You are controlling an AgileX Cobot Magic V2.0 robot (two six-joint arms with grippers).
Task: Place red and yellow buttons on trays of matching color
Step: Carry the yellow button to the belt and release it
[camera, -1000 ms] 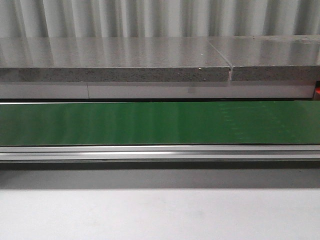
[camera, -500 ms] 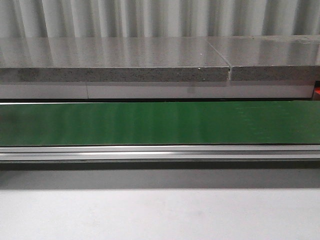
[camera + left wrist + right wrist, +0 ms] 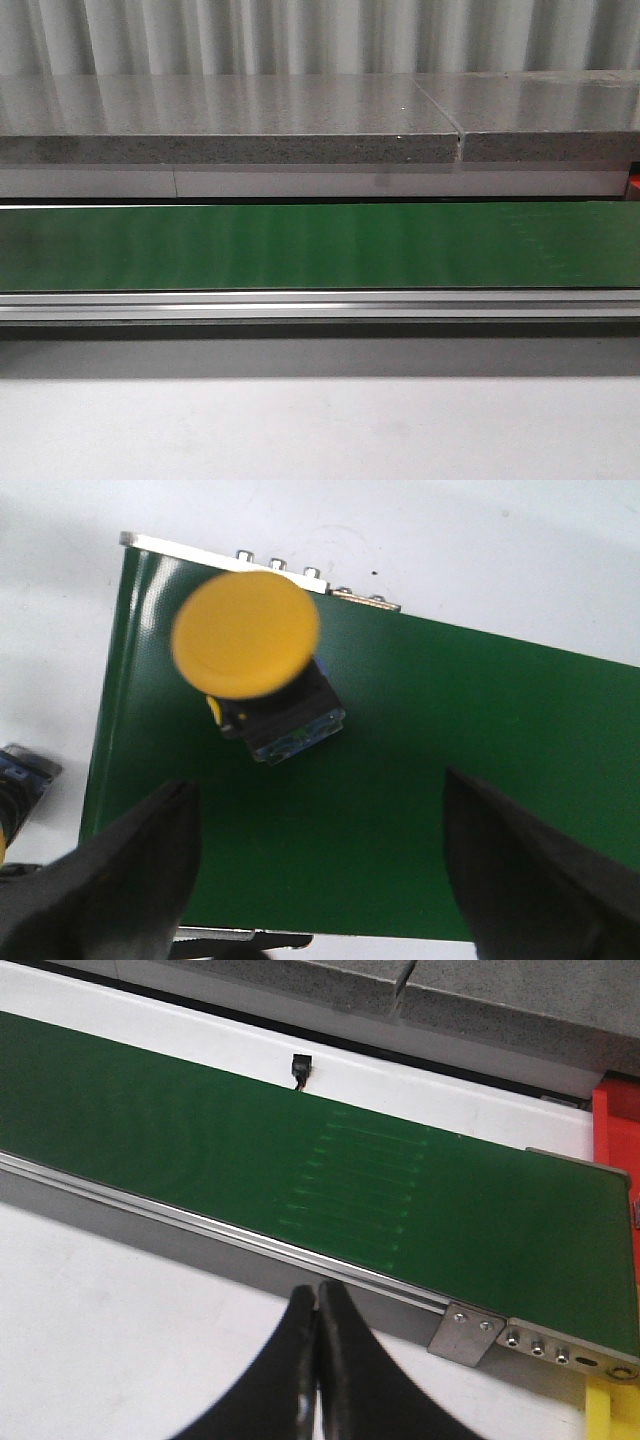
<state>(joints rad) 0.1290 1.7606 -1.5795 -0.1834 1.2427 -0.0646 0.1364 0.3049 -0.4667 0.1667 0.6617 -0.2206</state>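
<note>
One yellow button sits on the green belt near its end, below the left gripper, whose fingers stand wide apart, touching nothing. Right gripper clenched, holding nothing, over the white table.

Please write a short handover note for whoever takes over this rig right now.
Left gripper: open, empty, above the green belt, yellow button lying beyond its fingertips near the belt's end.
Right gripper: shut, empty, over the white table beside the belt.
Red tray and yellow tray show only as slivers at the belt's end.
Done: nothing visibly placed.
Left: grasp the yellow button and move it to the yellow tray; no red button in view.
</note>
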